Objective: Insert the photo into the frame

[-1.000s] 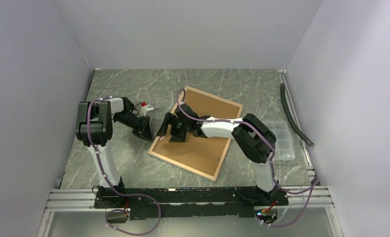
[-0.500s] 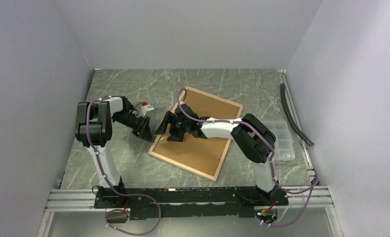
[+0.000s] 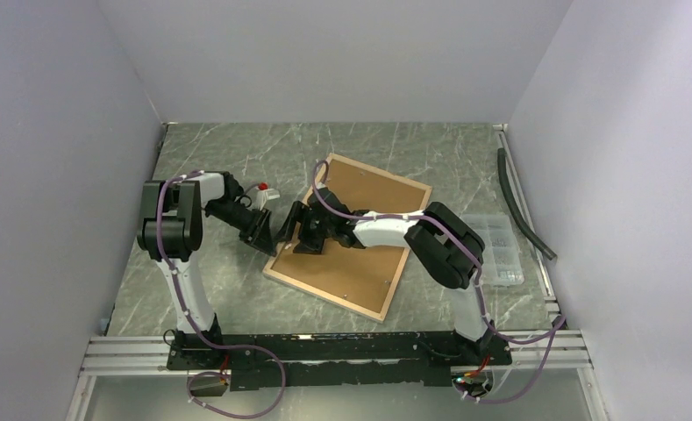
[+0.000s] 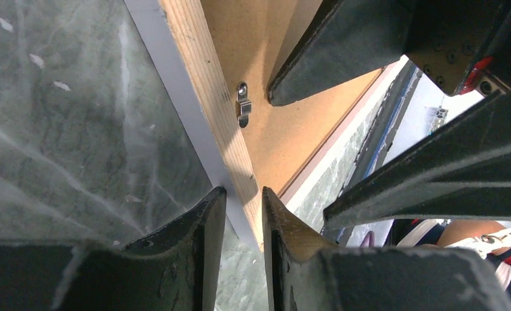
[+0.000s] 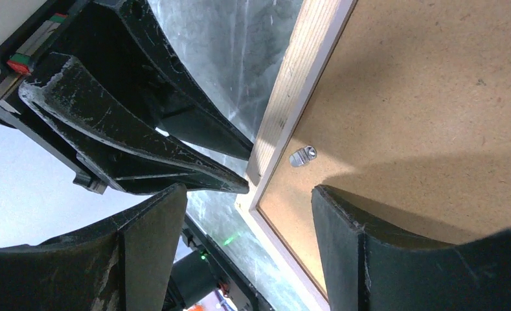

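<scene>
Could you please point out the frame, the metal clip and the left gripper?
frame [image 4: 207, 97], left wrist view, wooden rail.
metal clip [image 5: 302, 156], right wrist view, its middle.
left gripper [image 4: 243, 194], left wrist view, between fingertips.

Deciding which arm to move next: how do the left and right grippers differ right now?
Left gripper has its jaws nearly together with the frame's wooden rim between them; right gripper stands wide open. Left comes at the rim from the table side; right is above the rim and brown backing board. Both are black and sit at the same frame edge.

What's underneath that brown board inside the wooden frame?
Only the brown board, the frame around it and a metal clip show. Anything beneath, the photo included, is covered.
</scene>
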### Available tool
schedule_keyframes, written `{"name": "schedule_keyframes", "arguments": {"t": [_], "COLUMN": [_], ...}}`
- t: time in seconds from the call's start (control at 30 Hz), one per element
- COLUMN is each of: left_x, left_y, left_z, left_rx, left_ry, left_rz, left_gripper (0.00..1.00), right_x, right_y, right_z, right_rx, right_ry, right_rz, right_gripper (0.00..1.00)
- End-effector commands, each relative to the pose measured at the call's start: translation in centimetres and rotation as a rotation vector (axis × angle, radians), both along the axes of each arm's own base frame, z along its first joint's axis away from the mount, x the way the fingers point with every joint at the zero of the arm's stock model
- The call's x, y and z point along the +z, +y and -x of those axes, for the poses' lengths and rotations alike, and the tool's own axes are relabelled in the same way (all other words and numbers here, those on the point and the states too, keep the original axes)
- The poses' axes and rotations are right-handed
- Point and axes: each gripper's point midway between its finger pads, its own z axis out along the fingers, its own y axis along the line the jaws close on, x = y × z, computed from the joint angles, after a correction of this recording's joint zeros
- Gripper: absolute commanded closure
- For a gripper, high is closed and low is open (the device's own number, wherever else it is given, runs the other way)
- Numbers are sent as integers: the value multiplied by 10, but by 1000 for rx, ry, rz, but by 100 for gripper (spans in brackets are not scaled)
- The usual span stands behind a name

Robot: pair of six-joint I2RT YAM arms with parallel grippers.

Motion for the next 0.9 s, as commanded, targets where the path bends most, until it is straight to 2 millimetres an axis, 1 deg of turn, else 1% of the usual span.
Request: {"name": "schedule_keyframes", "arguments": {"t": [0.0,0.17,0.3,0.4,0.87], "left_x": [-9,-11,-10,-11,-13], "left_y": [-3,-3,-4,-4,-5], "left_z": [-2,-3,-2,-3,-4], "left_rx": [-33,-34,-34,-34,-35], "left_ry": [-24,-17,-11,-3,8], "left_rz": [-16,-21,-12,-8,3], "left_gripper": [68,71,79,83,86], "right_x": [-4,-9,-14,-14,-20], "right_y": [4,2,3,4,7], "right_z": [-6,-11,-13,-15,-22], "right_rx": [-3,-5,-4,-5,0], "right_ry": [-48,-68,-74,-82,-105], "right_rz": [24,51,60,67,87], "right_gripper": [26,27,27,28,31]}}
